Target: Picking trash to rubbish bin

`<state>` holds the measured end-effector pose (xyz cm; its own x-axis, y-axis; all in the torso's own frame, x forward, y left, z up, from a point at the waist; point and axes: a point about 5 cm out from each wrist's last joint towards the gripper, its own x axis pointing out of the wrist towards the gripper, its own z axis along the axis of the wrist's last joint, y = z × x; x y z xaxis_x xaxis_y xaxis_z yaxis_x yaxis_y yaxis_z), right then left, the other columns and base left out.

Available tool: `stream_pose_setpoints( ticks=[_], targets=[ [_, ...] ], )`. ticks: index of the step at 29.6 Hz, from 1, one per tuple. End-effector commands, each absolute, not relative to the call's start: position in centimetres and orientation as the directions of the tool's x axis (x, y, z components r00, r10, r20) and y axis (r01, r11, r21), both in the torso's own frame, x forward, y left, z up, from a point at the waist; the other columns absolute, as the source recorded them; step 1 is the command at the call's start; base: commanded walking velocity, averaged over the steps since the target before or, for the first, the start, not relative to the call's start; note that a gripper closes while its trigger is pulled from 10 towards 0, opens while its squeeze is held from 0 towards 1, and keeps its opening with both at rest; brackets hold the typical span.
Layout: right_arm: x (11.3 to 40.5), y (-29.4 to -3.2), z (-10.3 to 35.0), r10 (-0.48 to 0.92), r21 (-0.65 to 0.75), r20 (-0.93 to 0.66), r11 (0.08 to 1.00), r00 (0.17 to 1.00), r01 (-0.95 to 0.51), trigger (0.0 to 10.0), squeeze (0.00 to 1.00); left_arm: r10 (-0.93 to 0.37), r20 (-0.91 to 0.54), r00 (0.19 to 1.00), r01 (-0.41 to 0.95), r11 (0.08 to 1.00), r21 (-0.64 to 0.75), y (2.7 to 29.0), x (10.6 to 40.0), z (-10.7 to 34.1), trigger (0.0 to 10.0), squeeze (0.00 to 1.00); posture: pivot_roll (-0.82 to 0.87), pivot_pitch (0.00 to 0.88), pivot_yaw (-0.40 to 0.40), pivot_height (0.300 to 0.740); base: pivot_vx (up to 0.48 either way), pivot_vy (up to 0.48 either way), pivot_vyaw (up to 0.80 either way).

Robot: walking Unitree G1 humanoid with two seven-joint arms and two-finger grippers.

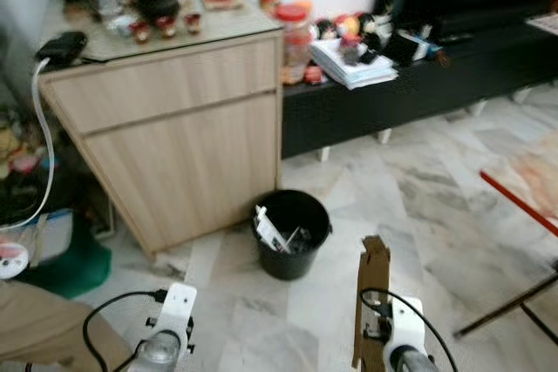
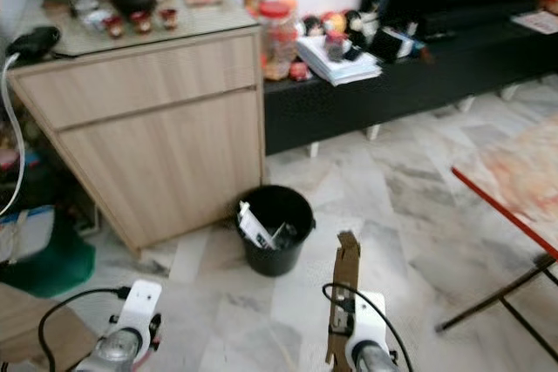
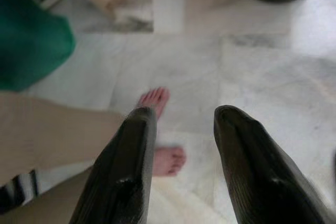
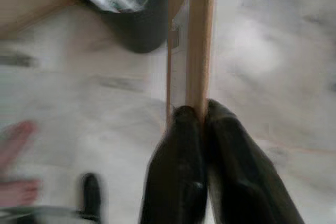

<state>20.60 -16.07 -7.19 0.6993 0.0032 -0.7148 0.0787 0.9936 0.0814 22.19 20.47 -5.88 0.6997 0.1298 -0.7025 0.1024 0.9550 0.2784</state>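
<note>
Pinched between the two black fingers of the right gripper (image 4: pixel 197 116) is a flat strip of brown cardboard (image 4: pixel 193 40), the jaws closed tight on its lower end so that it juts forward from the fingertips. That arm is raised in front of the robot, low in the head views, with the black rubbish bin (image 1: pixel 291 233) a little ahead on the marble floor (image 1: pixel 418 206), beside the wooden cabinet (image 1: pixel 174 128). White scraps already lie in the bin (what they are is too blurred to tell). Left gripper (image 3: pixel 181 129) hangs with its fingers parted and empty over a person's bare feet (image 3: pixel 160 129).
</note>
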Motion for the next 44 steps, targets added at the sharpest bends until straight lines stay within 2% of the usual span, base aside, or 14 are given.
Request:
stream_pose_setpoints(
  ticks=[1,6,24,44],
  targets=[
    [20.08,-17.27,-7.38,-0.026,0.053,-0.723,0.994,0.691,0.093,10.0,0.0,0.112,-0.696,0.709,0.12,0.954,0.275,19.76,22.82,-5.62,10.0,0.0,-0.07,0.053,-0.02,0.74,0.352,0.0,0.0],
    [20.24,-17.2,-7.28,-0.025,0.054,-0.716,0.994,0.697,0.09,10.0,0.0,0.111,-0.697,0.709,0.121,0.954,0.276,19.72,22.81,-5.63,10.0,0.0,-0.07,0.053,-0.02,0.74,0.352,0.0,0.78],
    [20.43,-17.01,-7.22,-0.018,0.085,-0.717,0.99,0.697,0.114,10.0,0.0,0.11,-0.698,0.708,0.123,0.953,0.275,19.67,22.78,-5.66,10.0,0.0,-0.07,0.056,-0.02,0.74,0.35,0.0,0.0],
    [20.63,-16.72,-7.1,0.004,0.067,-0.71,0.996,0.704,0.062,10.0,0.0,0.109,-0.698,0.708,0.125,0.953,0.275,19.66,22.81,-5.65,10.0,0.0,-0.07,0.055,-0.02,0.74,0.35,0.0,-0.04]
  ],
)
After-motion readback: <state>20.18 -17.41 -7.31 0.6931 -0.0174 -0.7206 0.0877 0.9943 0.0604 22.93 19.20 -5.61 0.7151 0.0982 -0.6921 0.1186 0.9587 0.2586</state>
